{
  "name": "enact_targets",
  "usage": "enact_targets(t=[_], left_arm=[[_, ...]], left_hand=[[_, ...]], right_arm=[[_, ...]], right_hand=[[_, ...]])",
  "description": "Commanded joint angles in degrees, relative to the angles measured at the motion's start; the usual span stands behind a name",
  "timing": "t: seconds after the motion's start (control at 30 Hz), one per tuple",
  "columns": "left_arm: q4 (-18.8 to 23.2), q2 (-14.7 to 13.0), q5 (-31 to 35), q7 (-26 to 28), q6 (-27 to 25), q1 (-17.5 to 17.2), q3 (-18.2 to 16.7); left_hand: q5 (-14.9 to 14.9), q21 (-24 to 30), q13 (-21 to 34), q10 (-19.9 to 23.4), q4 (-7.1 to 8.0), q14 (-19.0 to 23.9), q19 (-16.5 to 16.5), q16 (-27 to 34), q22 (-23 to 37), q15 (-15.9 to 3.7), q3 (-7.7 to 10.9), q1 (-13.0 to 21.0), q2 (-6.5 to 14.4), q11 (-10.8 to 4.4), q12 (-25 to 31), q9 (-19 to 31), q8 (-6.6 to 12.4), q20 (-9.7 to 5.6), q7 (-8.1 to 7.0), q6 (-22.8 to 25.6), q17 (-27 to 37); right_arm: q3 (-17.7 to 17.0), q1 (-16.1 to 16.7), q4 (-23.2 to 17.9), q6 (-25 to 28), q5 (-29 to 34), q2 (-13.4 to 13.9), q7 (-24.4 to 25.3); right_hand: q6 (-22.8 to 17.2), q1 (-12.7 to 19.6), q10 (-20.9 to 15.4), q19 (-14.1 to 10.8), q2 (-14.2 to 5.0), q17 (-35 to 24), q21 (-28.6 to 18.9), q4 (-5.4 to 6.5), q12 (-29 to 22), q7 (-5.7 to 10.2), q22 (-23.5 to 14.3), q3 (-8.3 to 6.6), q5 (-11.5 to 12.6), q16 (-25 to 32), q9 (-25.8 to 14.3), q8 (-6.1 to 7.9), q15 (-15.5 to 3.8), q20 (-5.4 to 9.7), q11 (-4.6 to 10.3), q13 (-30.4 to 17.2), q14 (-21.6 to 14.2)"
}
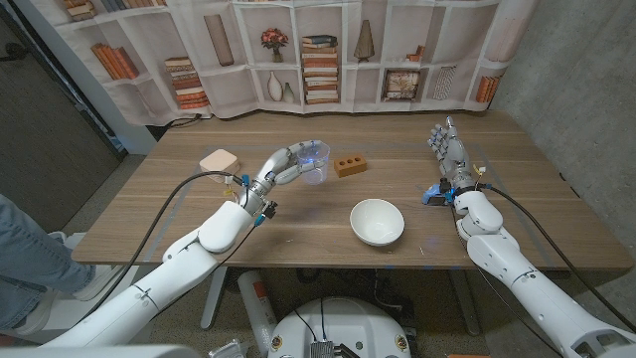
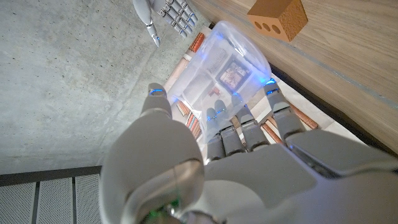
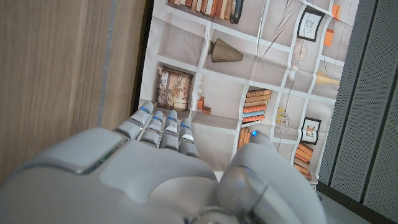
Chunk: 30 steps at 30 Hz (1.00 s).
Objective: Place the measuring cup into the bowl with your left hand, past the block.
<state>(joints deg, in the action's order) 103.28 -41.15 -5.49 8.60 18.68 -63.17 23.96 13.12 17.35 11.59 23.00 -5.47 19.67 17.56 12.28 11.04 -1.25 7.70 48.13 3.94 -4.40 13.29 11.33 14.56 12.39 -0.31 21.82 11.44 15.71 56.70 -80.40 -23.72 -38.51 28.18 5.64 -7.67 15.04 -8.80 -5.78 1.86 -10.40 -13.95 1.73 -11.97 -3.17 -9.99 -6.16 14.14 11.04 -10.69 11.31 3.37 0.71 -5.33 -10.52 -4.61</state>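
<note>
Wooden table (image 1: 149,214): left hand (image 1: 283,166) grips the clear measuring cup (image 1: 312,161) beside the brown block (image 1: 350,165), white bowl (image 1: 377,221) nearer; right hand (image 1: 449,154) open, fingers straight, holding nothing.

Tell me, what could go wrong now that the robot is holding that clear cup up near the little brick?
The left hand grips the clear measuring cup right beside the wooden block, so swinging toward the white bowl might knock the block. The smooth, see-through cup may also slip in the fingers, or land on the bowl's rim and tip out.
</note>
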Motion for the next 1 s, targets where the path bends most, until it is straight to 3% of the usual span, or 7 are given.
enact_targets(t=[0.03, 1.0], left_arm=[[-0.99, 0.02, 0.02, -1.61, 1.26, 1.63, 0.75], [-2.62, 0.62, 0.48, -6.06, 2.33, 5.67, 3.49]], left_hand=[[-0.12, -0.20, 0.33, 0.09, -0.01, -0.18, -0.18, -0.21, 0.26, -0.36, 0.22, -0.13, 0.59, -0.04, -0.24, 0.09, -0.37, -0.14, -1.33, 1.36, 0.20], [-0.19, -0.75, 0.36, 0.44, 0.23, -0.23, -1.02, -0.27, 0.26, -0.88, -0.11, -0.68, 0.33, -0.30, -0.33, 0.09, -0.47, -0.10, -1.31, 2.03, 0.19]], right_arm=[[-0.33, 0.73, -0.53, -0.48, 0.04, 0.11, 0.25], [-0.48, 1.36, -1.17, -0.78, 0.19, 0.04, 0.61]], right_hand=[[-0.53, -0.02, -0.45, -0.77, -0.54, -0.18, 0.12, -0.06, -0.26, -0.15, -0.33, 0.03, -0.12, -0.19, -0.14, 0.02, -0.07, 0.03, -0.09, -0.12, -0.50], [-0.66, -0.06, -0.46, -0.96, -0.63, -0.18, 0.54, -0.14, -0.23, -0.21, -0.35, 0.21, -0.17, -0.18, -0.14, 0.02, -0.02, -0.01, -0.17, -0.13, -0.59]])
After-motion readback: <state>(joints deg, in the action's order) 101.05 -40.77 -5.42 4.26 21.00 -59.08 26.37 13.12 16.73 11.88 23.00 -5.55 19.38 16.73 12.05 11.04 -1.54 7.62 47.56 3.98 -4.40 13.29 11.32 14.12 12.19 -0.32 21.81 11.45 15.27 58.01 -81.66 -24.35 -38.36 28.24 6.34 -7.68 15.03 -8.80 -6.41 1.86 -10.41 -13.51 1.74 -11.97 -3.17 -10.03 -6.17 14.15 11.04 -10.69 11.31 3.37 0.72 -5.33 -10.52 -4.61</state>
